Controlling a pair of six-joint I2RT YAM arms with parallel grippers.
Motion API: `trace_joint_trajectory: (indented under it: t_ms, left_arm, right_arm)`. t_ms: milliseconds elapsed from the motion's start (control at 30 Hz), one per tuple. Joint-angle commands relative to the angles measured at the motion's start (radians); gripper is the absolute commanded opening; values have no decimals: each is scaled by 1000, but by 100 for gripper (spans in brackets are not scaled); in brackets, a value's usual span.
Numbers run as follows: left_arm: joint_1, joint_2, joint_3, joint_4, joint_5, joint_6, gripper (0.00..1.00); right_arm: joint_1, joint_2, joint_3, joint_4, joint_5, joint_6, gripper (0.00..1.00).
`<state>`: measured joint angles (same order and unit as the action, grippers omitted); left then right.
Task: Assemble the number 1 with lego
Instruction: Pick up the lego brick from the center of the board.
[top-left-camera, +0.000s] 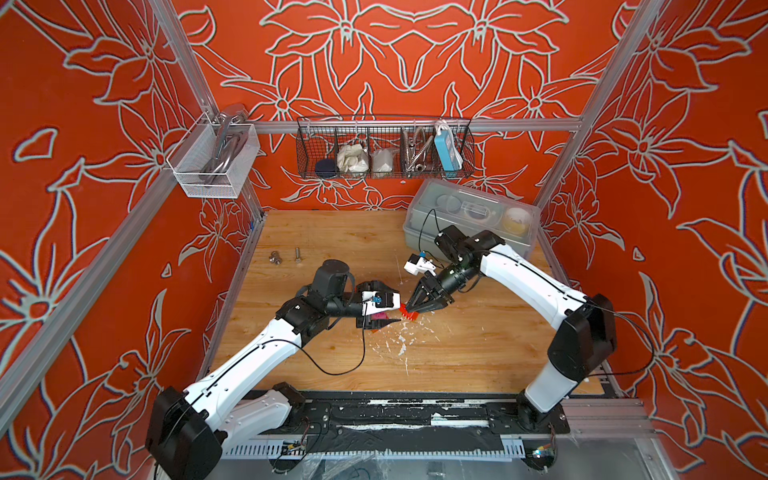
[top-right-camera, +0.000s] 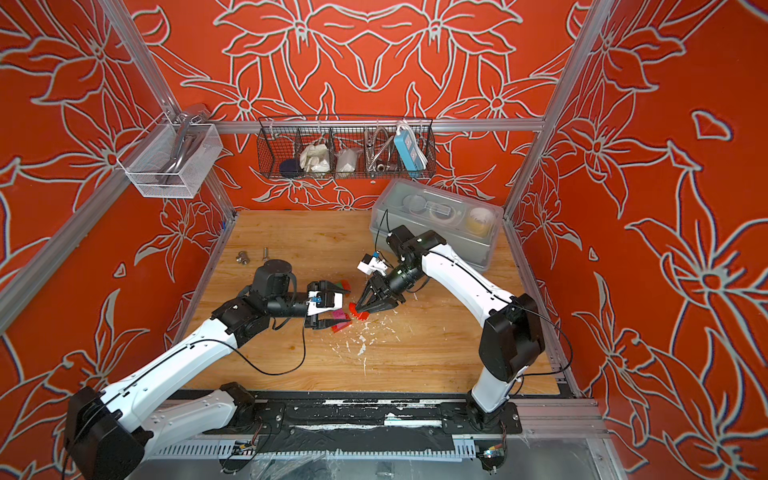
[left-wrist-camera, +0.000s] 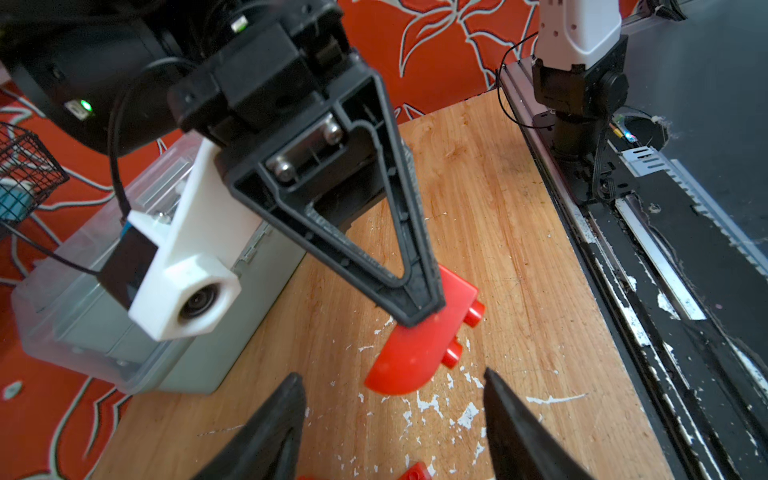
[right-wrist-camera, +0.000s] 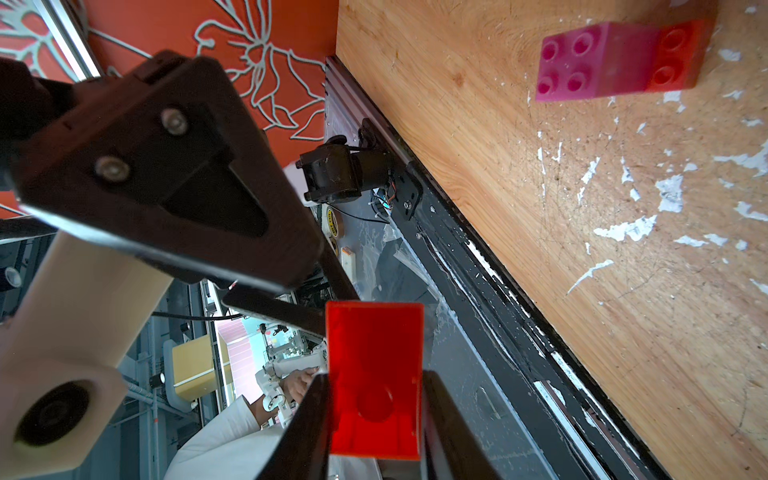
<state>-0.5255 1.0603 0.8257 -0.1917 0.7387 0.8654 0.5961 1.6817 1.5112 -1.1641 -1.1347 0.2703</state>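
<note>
rounded brick (left-wrist-camera: 415, 353): red | square brick (right-wrist-camera: 590, 62): pink | wall (top-left-camera: 374, 62): orange, floral

The left arm's gripper hides part of the pink lego brick (top-right-camera: 341, 327) in both top views.

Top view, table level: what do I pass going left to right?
bolts → left tool, open → right tool, shut on the red brick → box
</note>
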Motion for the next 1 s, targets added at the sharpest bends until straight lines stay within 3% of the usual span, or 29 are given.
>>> trace_joint_trajectory:
  t_ms: [0, 633, 900, 967]
  left_arm:
    - [-14, 6, 39, -60, 80, 63, 65]
    - [-53, 79, 74, -78, 6, 131, 57]
    - [-53, 68, 75, -91, -10, 120, 29]
    - [-53, 63, 75, -103, -3, 105, 23]
  right_arm:
    - [8, 17, 0, 38, -34, 35, 19]
    - [30, 16, -5, 74, -65, 78, 19]
    - [30, 21, -5, 73, -69, 81, 20]
    - [29, 25, 3, 80, -71, 93, 24]
